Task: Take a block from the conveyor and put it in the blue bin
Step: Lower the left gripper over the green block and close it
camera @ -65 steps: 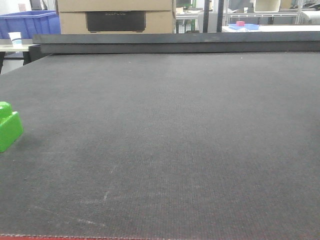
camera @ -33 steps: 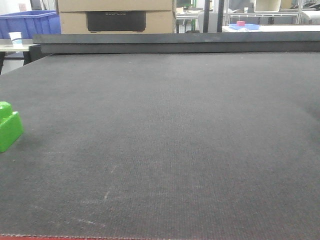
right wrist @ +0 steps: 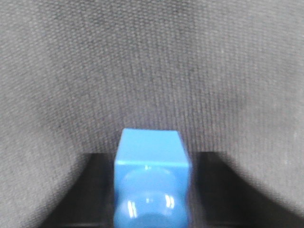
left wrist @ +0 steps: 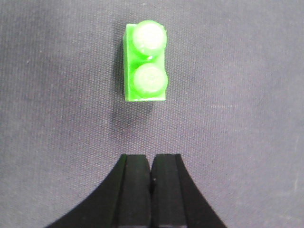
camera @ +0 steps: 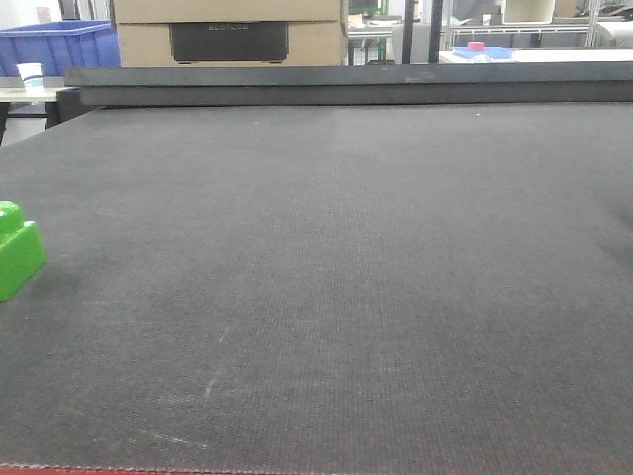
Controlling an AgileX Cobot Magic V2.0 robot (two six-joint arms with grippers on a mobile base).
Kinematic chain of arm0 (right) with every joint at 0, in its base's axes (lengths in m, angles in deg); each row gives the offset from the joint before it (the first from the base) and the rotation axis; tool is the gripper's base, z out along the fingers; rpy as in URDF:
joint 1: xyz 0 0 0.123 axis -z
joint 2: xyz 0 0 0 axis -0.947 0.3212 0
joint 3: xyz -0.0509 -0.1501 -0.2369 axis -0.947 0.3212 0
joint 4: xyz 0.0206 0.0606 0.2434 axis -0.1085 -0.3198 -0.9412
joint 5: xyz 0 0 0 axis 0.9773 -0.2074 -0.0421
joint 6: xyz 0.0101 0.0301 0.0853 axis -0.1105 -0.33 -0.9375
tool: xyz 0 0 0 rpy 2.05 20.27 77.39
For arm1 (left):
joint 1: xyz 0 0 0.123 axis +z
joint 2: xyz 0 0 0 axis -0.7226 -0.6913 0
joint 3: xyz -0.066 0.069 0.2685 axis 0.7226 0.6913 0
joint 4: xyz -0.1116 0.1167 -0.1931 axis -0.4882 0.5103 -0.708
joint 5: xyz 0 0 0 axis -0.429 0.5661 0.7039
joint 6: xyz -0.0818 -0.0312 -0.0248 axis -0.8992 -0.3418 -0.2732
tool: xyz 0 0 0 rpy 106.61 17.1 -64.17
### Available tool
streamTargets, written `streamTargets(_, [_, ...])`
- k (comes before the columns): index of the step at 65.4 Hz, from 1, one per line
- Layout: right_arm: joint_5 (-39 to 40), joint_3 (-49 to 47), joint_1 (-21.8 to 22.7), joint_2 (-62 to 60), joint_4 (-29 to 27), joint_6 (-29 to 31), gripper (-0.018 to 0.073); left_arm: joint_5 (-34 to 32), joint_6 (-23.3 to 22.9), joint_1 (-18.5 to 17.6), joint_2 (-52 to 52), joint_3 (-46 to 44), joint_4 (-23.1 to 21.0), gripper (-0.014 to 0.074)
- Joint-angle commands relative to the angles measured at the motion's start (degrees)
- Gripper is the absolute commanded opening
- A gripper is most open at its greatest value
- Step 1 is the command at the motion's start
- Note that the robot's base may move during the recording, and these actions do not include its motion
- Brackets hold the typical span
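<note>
The green block (camera: 18,249) sits on the dark grey conveyor (camera: 346,247) at the far left edge of the front view. In the left wrist view it (left wrist: 146,61) shows two round studs and lies just ahead of my left gripper (left wrist: 152,161), which is shut and empty above the belt. My right gripper (right wrist: 151,164) is shut on a blue block (right wrist: 151,185) with a round stud, held over the belt (right wrist: 152,71). Neither gripper shows in the front view. A blue bin (camera: 54,45) stands beyond the belt's far left corner.
A cardboard box (camera: 229,30) with a black panel stands behind the belt's far edge. A white cup (camera: 31,76) sits on a side table at the back left. The belt's red front edge (camera: 99,471) is at the bottom.
</note>
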Motion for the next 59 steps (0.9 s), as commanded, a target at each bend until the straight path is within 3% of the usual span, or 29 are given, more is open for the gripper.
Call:
streamTargets(1, [0.7, -0.6, 0.2, -0.1, 0.5, 0.5, -0.0099, 1.6, -4.1, 0.1, -0.9, -1.6, 2.8, -0.0111])
streamTargets(3, [0.3, -0.8, 0.2, -0.1, 0.5, 0.5, -0.0174, 2.3, -4.4, 0.1, -1.6, -2.5, 3.3, -0.0111])
streamTargets(13, [-2.8, -3.6, 0.2, -0.4, 0.5, 0.5, -0.016, 4.4, -4.8, -0.8, -5.8, -8.2, 4.8, -0.0111])
streamTargets(36, [-2.6, -6.6, 0.2, -2.3, 0.4, 0.5, -0.016, 2.0, -8.0, -7.7, -15.4, -15.6, 7.8, -0.0097])
streamTargets(43, [-2.6, -6.6, 0.2, -2.3, 0.4, 0.5, -0.016, 1.9, -8.0, -7.9, -17.9, -15.6, 9.3, 0.0015])
streamTargets(56, [-2.6, -6.6, 0.2, -2.3, 0.3, 0.5, -0.016, 0.5, -8.1, -7.9, -21.5, -15.5, 10.8, 0.0342])
streamTargets(59, [-2.6, -6.6, 0.2, -2.3, 0.3, 0.5, -0.016, -0.6, -8.4, -7.9, -22.4, -15.4, 10.7, 0.0379])
